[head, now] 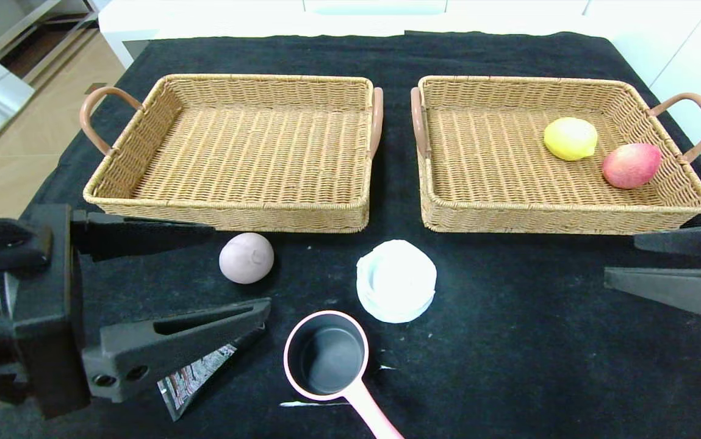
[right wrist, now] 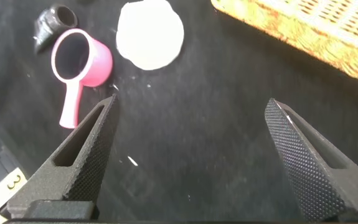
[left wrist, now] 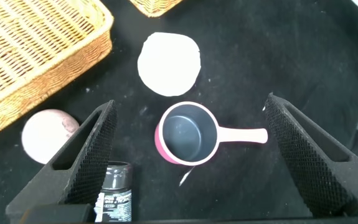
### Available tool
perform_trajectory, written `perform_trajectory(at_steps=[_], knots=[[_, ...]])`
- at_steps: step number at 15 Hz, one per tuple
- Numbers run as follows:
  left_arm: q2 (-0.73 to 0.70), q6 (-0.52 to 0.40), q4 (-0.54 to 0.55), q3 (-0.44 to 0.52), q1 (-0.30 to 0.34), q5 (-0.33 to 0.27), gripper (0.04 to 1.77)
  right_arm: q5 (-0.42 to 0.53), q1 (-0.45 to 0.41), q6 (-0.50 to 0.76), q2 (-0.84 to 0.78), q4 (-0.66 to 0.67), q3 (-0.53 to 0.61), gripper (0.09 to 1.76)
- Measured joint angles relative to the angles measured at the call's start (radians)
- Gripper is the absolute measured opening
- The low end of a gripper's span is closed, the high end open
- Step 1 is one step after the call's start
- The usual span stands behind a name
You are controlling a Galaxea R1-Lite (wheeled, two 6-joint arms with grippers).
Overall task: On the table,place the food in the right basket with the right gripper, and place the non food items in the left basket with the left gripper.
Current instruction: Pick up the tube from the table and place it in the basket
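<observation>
Looking down, you see the black-draped bench (head: 509,366) carrying two wicker baskets. Your left basket (head: 240,152) holds nothing; your right basket (head: 509,158) holds the yellow lemon (head: 570,138) and the red-pink peach (head: 631,165). In front of them on the cloth lie the white lid-like dish (head: 396,280), the pink pan (head: 327,356), the mauve-grey ball (head: 246,258) and the black tube (left wrist: 113,193). Your left gripper (head: 222,274) hangs released over the tube; your right gripper (head: 625,259) hangs released over bare cloth.
</observation>
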Motion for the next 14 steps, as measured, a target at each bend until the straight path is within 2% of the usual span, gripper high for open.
perform_trajectory(at_steps=[8,14], knots=[[0.008,-0.004,0.007,-0.01,0.0,0.007,1.72,-0.001,-0.026,-0.003,-0.013,0.007,0.023,1.7],[0.018,-0.004,0.175,-0.062,0.003,0.072,1.72,-0.002,-0.031,-0.003,-0.002,0.008,0.027,1.7]])
